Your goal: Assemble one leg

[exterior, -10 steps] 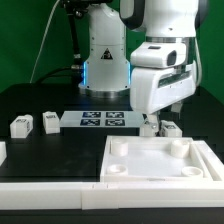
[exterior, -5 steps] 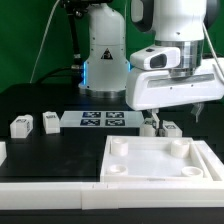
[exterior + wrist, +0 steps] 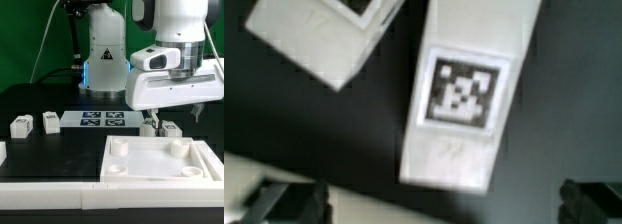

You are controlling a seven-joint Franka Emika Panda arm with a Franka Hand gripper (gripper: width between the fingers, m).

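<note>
The gripper point(image 3: 438, 205) hangs over the leg point(image 3: 464, 100) with its 2 dark fingertips point(image 3: 278, 205) wide apart, and nothing is clamped. The leg lies flat on the black table, under the gripper and between the fingers, with its tag face up.

What could go wrong, in my judgement:
- The leg lies at a slant to the line between the fingers, so when they close they may turn it or push it away and not hold it square.
- Only the end of the leg is between the fingertips. A grip so far from the middle may let the leg tip when it is lifted.
- A second white piece point(image 3: 322, 35) lies near the leg, with a dark gap between them. If the gripper goes down a little to that side, a finger may land on it.

Only the wrist view shows the slant of the leg. In the exterior view the open fingers and the near end of the leg are in sight. That view also shows the tray point(image 3: 160, 172) in front of the gripper, the marker board point(image 3: 103, 121) to its side, and a neighbouring block point(image 3: 150, 127) just beside the leg point(image 3: 172, 127)
</note>
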